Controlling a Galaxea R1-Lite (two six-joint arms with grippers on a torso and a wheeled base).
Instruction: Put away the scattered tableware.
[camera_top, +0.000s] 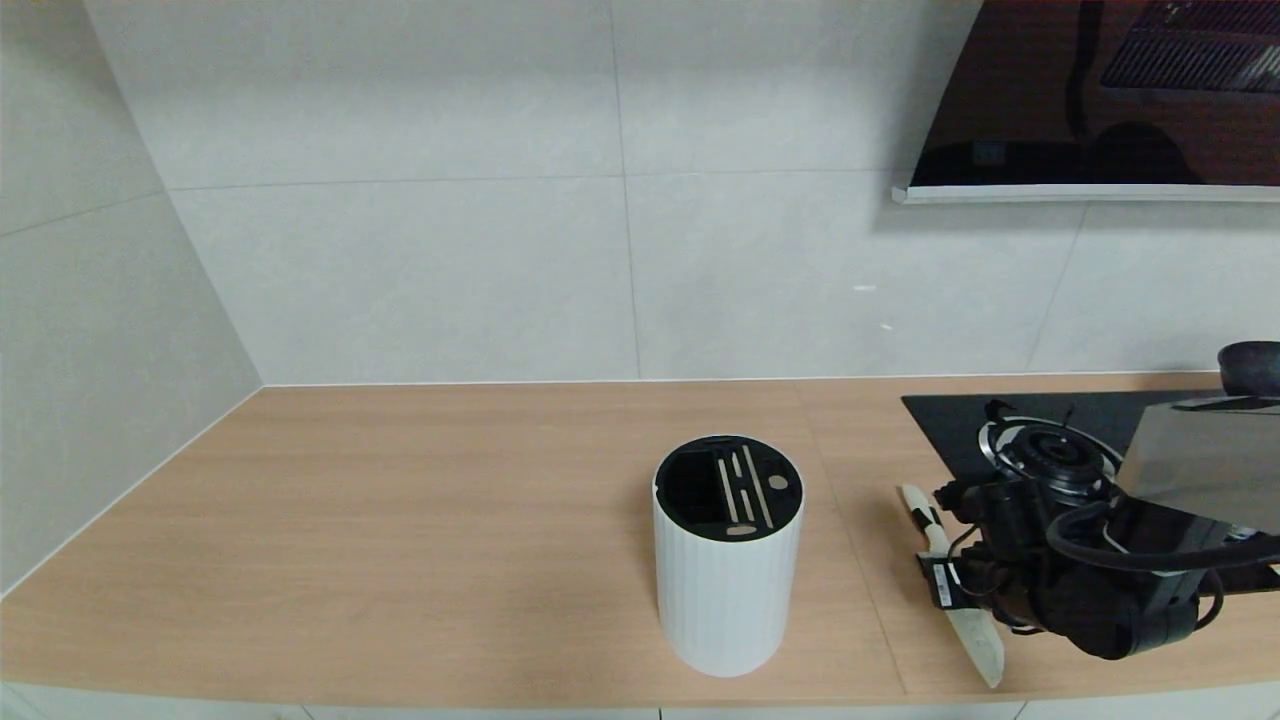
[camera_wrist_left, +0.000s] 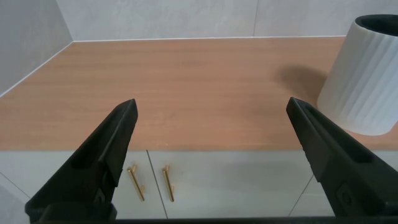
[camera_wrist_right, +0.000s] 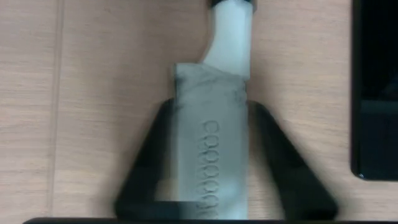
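Observation:
A knife (camera_top: 978, 640) with a pale dimpled blade and a white-and-black handle lies flat on the wooden counter (camera_top: 400, 520), right of a white ribbed tableware holder (camera_top: 728, 575) with a black slotted top. My right gripper (camera_top: 950, 580) hangs low over the knife's middle. In the right wrist view this gripper (camera_wrist_right: 210, 109) is closing, its black fingers (camera_wrist_right: 158, 143) straddling the blade (camera_wrist_right: 211, 155) closely on both sides. My left gripper (camera_wrist_left: 211, 106) is open and empty, held out before the counter's front edge, with the holder (camera_wrist_left: 367, 74) off to one side.
A black gas hob (camera_top: 1050, 440) with a burner sits at the back right. A range hood (camera_top: 1090, 100) hangs above. Cabinet doors with gold handles (camera_wrist_left: 168, 183) lie under the counter. Tiled walls close the back and left.

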